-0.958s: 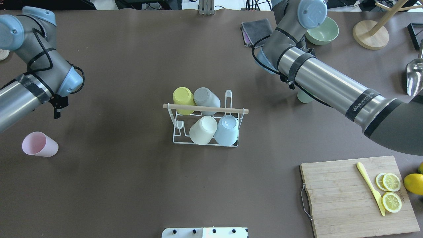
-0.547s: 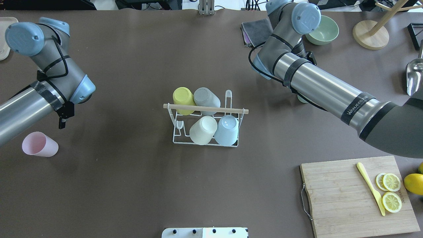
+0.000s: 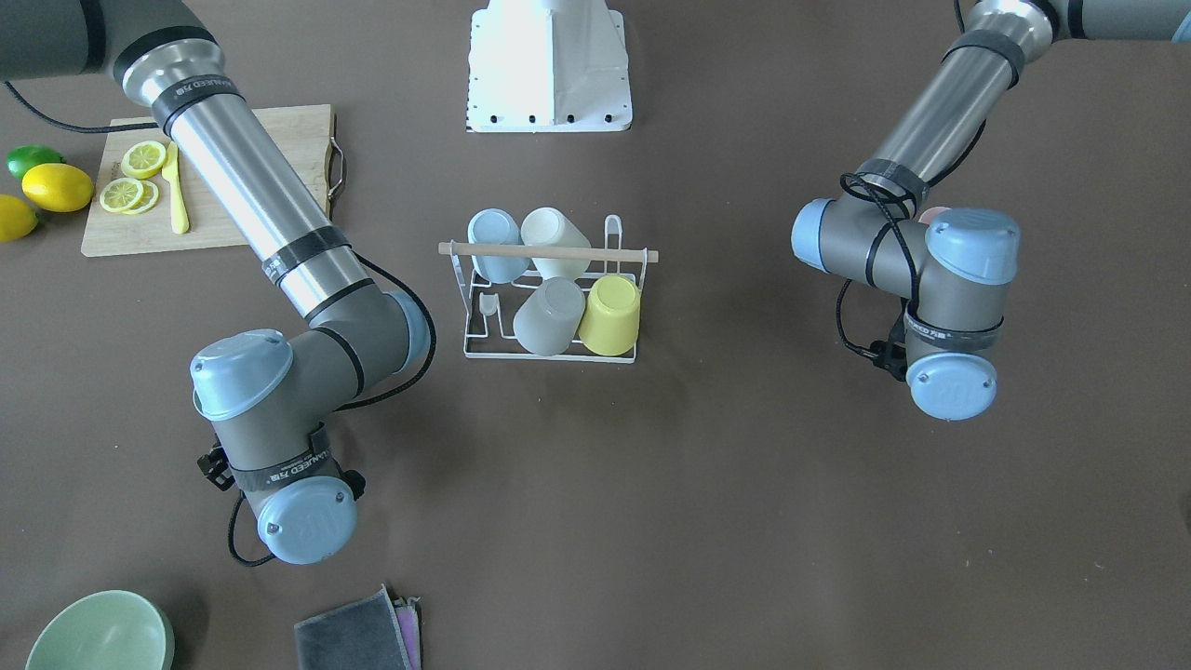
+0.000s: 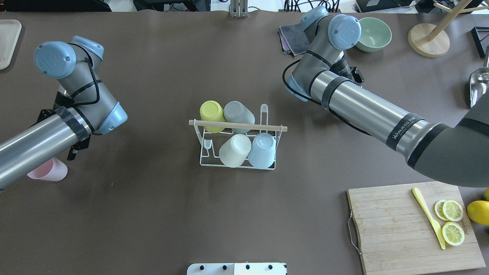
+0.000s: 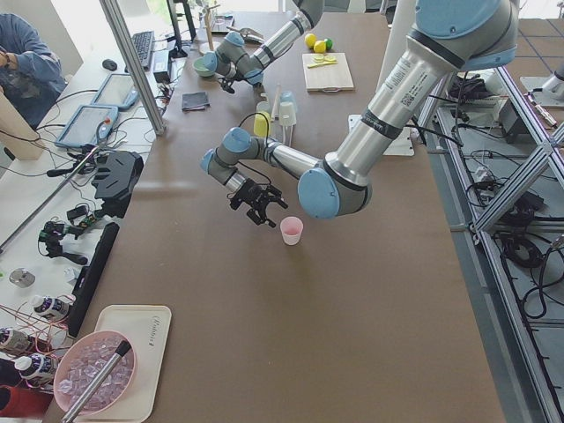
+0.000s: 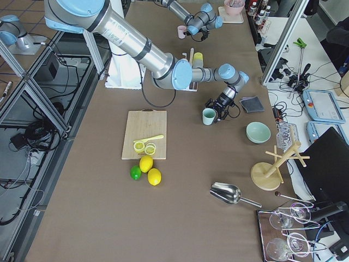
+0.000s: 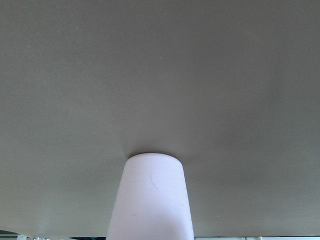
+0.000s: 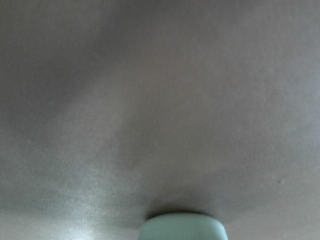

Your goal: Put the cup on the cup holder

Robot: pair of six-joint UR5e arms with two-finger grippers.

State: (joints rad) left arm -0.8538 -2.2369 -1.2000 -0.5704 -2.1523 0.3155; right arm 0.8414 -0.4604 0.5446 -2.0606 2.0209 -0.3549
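The white wire cup holder [image 4: 202,152] with a wooden rod stands mid-table and carries yellow, grey, cream and light blue cups upside down; it also shows in the front view [image 3: 465,316]. A pink cup [image 4: 53,172] stands upright at the left, partly under my left arm. It fills the lower left wrist view [image 7: 152,200]. My left gripper [image 5: 267,211] hovers just beside it [image 5: 291,230]; it is open. A green cup [image 6: 209,116] stands next to my right gripper [image 6: 220,113], which is open. The cup's base shows in the right wrist view [image 8: 182,227].
A grey cloth [image 4: 296,36] and a green bowl [image 4: 372,34] lie at the far right. A wooden cutting board [image 4: 393,229] with lemon slices and a yellow knife sits at the near right. A wooden stand [image 4: 428,40] and a metal scoop [image 4: 479,86] are at the right edge.
My left arm has swung in over the pink cup and now covers part of it. My right wrist has moved left and nearer, and the green cup is now hidden overhead.
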